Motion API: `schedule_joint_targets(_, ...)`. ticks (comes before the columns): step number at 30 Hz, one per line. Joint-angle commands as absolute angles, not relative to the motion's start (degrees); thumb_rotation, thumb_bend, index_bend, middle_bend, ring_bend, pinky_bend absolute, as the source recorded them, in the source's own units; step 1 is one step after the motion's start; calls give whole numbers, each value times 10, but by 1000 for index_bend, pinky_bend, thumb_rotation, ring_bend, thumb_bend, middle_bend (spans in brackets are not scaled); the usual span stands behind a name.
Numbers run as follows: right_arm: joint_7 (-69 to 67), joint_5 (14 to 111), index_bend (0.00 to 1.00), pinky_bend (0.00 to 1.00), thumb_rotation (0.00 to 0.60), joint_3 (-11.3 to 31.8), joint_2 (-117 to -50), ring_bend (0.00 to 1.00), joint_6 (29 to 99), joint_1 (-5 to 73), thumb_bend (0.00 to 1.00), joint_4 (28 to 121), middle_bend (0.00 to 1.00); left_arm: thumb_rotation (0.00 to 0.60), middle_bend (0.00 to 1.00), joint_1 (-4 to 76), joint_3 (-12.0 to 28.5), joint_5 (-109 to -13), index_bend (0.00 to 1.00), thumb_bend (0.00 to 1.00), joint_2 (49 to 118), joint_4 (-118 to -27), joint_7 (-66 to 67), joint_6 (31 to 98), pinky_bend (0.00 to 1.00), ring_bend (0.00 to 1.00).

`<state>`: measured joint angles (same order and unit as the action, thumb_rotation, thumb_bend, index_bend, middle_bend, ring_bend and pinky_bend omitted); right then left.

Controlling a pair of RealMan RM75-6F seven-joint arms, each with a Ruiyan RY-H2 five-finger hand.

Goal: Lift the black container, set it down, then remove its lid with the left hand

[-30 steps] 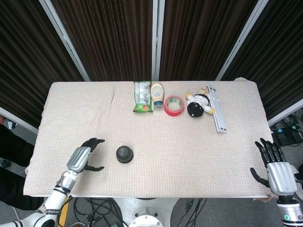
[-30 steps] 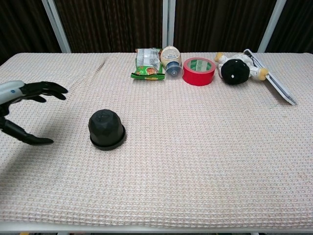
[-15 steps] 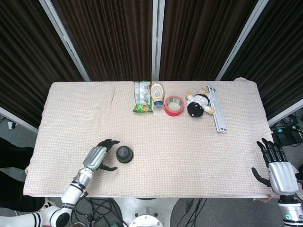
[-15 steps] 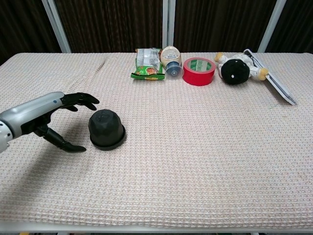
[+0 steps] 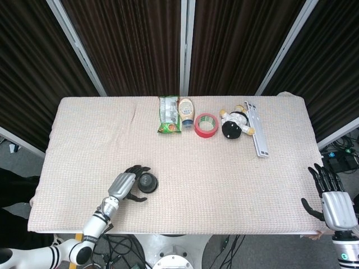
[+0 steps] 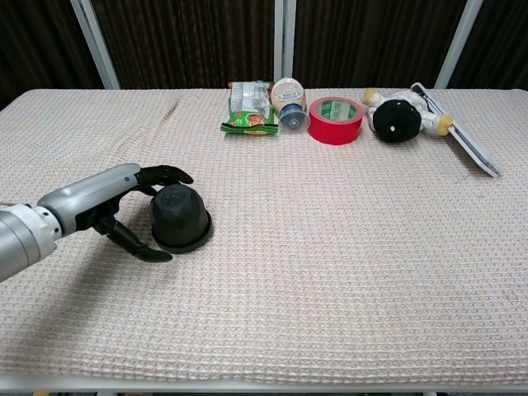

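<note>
— Since the earlier frames, the left hand (image 6: 124,206) has travelled from the left edge of the chest view toward the middle, and it now reaches the black container (image 6: 179,217). Everything else has stayed in its place.

— Does it hold the container already?

— It seems not. Its fingers (image 6: 169,175) are spread and curved around the container, some over the far side and the thumb low at the near side, but no frame shows them pressing on it. So the hand is released, shaped for a grasp that is probably the next step.

— Where is the container?

— In the lower left part of the head view, standing upside down on the worktop (image 5: 224,179) with its wide rim at the bottom. It is not lifted yet.

— And the right hand (image 5: 335,203)?

— At the lower right corner of the head view, off the worktop edge, fingers apart and holding nothing. It has drifted slightly to the right.

— Why is the rest placed so far away?

— The snack packet (image 5: 168,115), the red tape roll (image 5: 206,125) and the plush toy (image 5: 235,124) lie in a row in the upper middle, well apart from the container, so likely they leave free room for the lift.
</note>
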<state>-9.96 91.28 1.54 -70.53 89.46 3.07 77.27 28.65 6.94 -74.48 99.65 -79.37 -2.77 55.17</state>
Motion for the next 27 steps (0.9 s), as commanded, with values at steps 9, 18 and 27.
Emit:
schedule_joint_targets(9, -103, 912, 0, 43, 600, 15, -706, 0, 893, 31, 209, 768, 0, 600, 204, 301, 72, -734, 146, 0, 1018, -759, -32, 539, 171, 103)
schedule_joint_targets(18, -107, 908, 0, 42, 600, 16, -707, 0, 889, 31, 209, 762, 0, 600, 236, 308, 76, -737, 162, 6, 1033, -731, -49, 542, 202, 135)
schedule_joint_targets(27, -110, 905, 0, 42, 600, 17, -708, 0, 889, 30, 209, 759, 0, 600, 239, 312, 72, -738, 164, 7, 1045, -710, -60, 540, 205, 139)
